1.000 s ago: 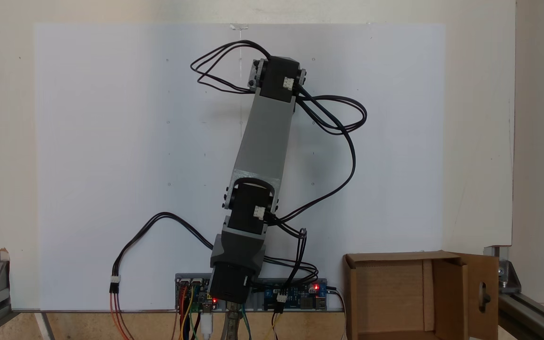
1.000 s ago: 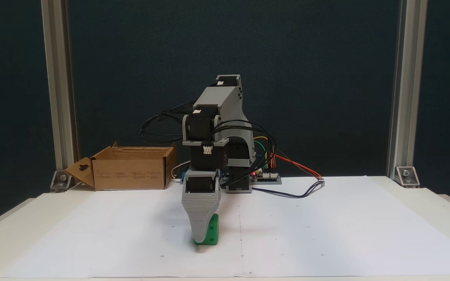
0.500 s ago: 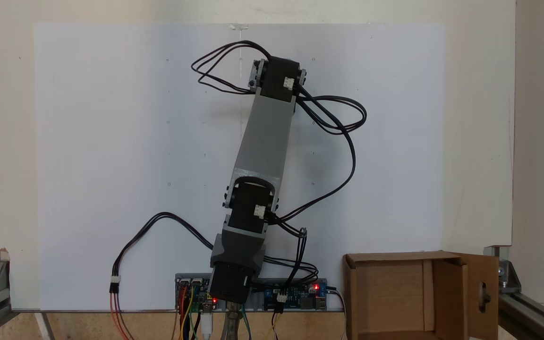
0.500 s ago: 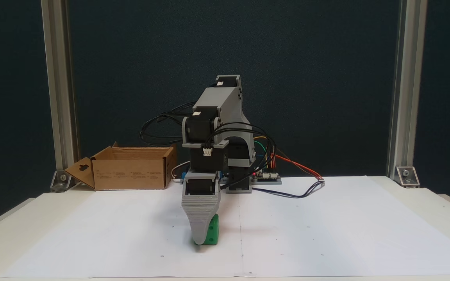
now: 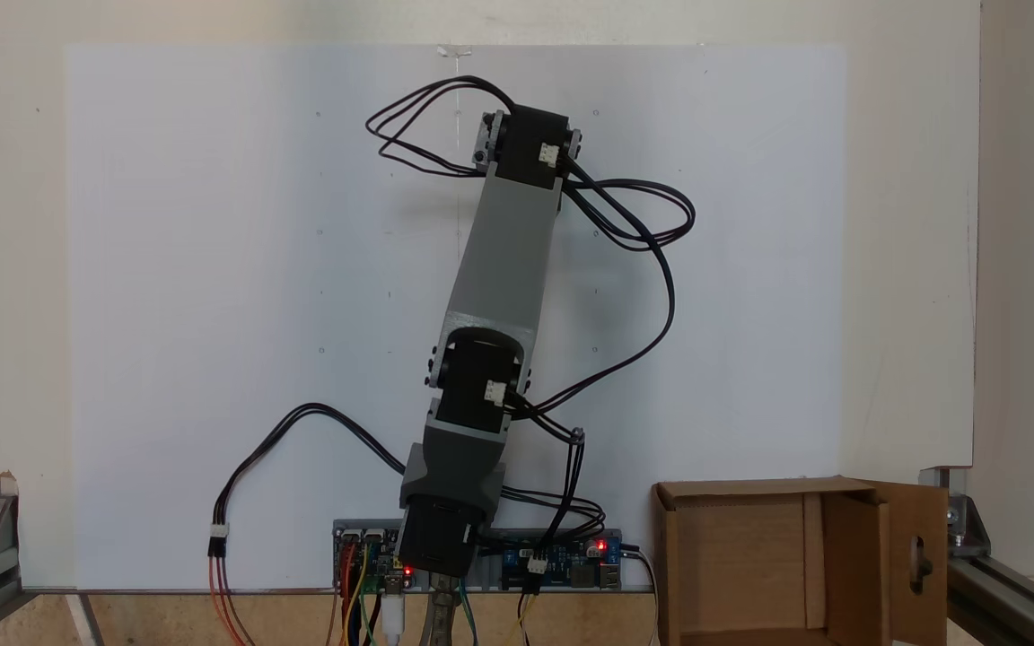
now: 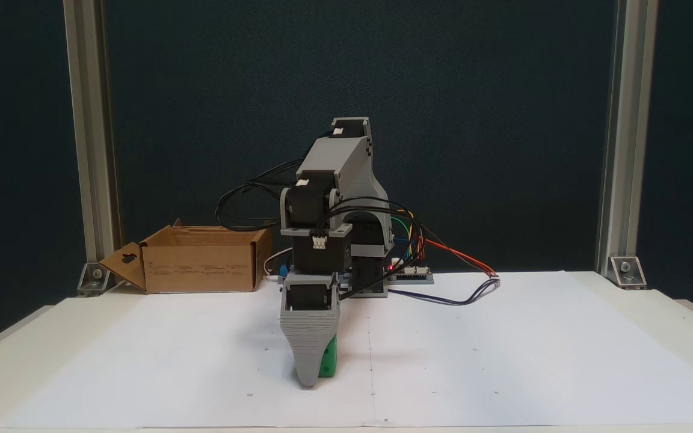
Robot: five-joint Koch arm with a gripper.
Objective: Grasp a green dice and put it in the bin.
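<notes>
Because the gray front finger point(image 6: 308, 352) of the claw point(image 6: 310, 380) stands square to the low front camera, it covers most of the die point(image 6: 328, 363); just a green strip shows at its right edge, pips unreadable. Second finger is behind the first, so can't tell if the claw is clamped on the die or apart from it. Claw points straight down, tip at the paper point(image 6: 503, 361). The die rests on the paper, not lifted off it.

From above, the arm point(image 5: 503, 269) blocks everything under its wrist: claw and die are both under the black motor point(image 5: 530, 148) at the top of the arm. Cables point(image 5: 643, 224) loop off to the right there.

Bin point(image 6: 202, 258) sits at the back left of the surface point(image 6: 653, 307) in the front view, well apart from the die, beside the base. Only its outer walls and a flap with a handle hole show there. Top-down view has the bin point(image 5: 750, 561) at lower right, cut off by the bottom edge, inside visible and bare cardboard. Controller boards point(image 5: 553, 556) with red LEDs sit by the base.
</notes>
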